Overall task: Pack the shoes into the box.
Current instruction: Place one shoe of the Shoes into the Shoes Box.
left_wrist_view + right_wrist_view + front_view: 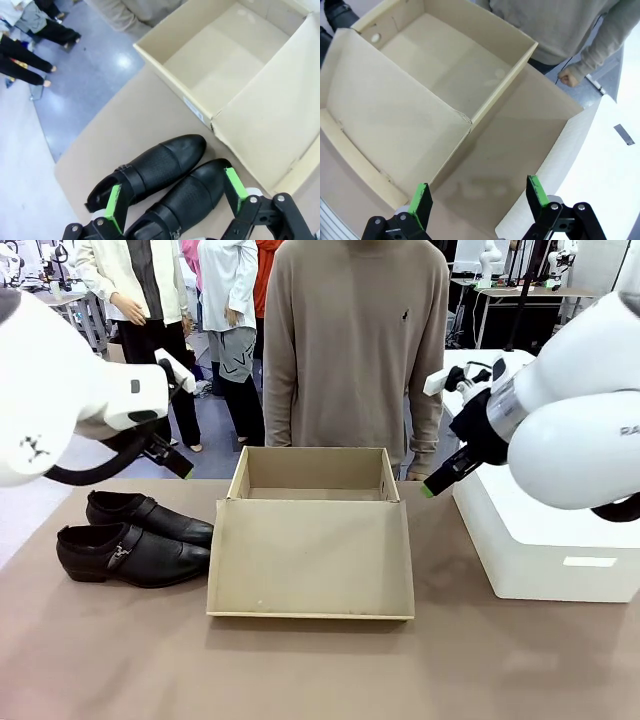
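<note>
Low in the left wrist view, the left gripper (174,192), spread wide and empty, hangs over the pair of glossy black leather shoes (165,167), so it should straddle one shoe squarely before closing, then carry it to the open tan cardboard box (220,65) at upper right, where the right gripper (435,485), also spread, hovers beside it.

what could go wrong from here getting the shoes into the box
1. The shoes lie side by side, close together, and the open left pincer hangs over both: closing may catch two, or shove one aside.
2. Their leather looks glossy, so a grip may slip.
3. The box has raised walls and its lid lies open beside the shoes: a low carry may snag either.
</note>
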Robot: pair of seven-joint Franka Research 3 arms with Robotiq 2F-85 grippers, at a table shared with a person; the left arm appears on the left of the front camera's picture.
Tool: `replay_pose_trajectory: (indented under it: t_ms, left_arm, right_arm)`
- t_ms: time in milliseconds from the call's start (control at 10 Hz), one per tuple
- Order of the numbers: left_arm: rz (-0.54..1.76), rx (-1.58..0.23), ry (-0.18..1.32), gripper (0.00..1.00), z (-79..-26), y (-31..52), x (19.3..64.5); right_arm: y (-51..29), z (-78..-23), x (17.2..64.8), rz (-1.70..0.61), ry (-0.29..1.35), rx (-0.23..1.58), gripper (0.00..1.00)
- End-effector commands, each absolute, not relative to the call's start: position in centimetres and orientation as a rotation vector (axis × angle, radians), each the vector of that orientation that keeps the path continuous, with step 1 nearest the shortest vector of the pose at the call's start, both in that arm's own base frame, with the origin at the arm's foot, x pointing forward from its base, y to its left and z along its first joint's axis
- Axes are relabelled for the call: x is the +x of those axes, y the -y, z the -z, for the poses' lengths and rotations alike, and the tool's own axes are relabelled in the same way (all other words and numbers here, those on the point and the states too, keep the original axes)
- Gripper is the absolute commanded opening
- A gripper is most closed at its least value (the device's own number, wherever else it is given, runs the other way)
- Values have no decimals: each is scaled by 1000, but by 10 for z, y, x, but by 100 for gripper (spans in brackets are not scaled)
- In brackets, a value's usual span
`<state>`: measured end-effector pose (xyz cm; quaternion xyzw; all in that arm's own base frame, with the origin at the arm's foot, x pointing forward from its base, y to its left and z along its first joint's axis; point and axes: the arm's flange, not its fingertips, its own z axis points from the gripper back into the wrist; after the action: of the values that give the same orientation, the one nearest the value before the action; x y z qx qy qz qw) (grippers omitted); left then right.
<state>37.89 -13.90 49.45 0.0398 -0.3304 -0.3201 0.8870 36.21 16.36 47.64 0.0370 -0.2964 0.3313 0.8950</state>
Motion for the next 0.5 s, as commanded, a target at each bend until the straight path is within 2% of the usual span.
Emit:
replay_pose_trajectory:
  t_ms: [0, 400]
  left_arm:
    - [704, 38, 668, 100, -511, 127, 375]
    - [937, -110, 714, 100, -530, 108, 379]
  right_arm:
    - [-158, -491, 359, -732, 615, 100, 100]
    - [-134, -517, 339, -860, 714, 223, 100]
